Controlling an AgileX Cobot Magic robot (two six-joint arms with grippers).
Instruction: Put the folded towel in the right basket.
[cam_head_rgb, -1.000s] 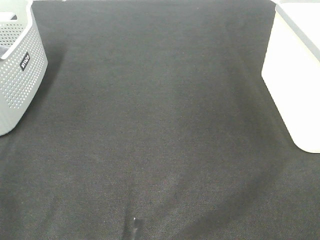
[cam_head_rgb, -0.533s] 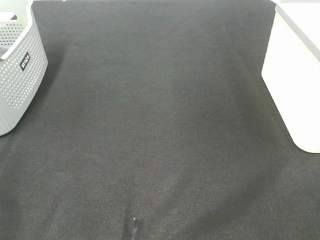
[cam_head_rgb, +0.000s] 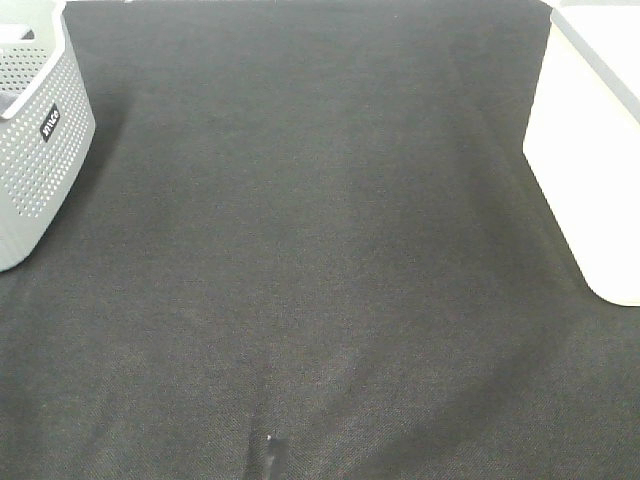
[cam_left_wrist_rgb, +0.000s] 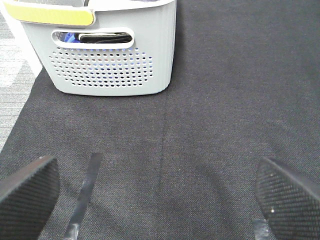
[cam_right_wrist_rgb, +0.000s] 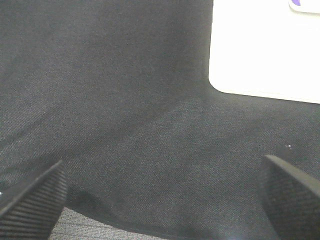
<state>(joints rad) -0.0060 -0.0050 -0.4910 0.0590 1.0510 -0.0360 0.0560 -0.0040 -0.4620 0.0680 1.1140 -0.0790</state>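
No folded towel lies on the black cloth (cam_head_rgb: 320, 230) in any view. The white right basket (cam_head_rgb: 590, 150) stands at the right edge and also shows in the right wrist view (cam_right_wrist_rgb: 265, 50). Dark and blue fabric (cam_left_wrist_rgb: 100, 37) shows through the handle slot of the grey perforated left basket (cam_left_wrist_rgb: 110, 65); I cannot tell whether it is the towel. My left gripper (cam_left_wrist_rgb: 157, 200) is open and empty, well above the cloth in front of the grey basket. My right gripper (cam_right_wrist_rgb: 160, 200) is open and empty near the white basket. Neither gripper shows in the high view.
The grey basket (cam_head_rgb: 35, 150) stands at the table's far left. A thin dark strip (cam_left_wrist_rgb: 85, 192) lies on the cloth by my left gripper. The cloth's edge (cam_right_wrist_rgb: 100, 222) shows near my right gripper. A purple patch (cam_right_wrist_rgb: 305, 5) sits on the white basket.
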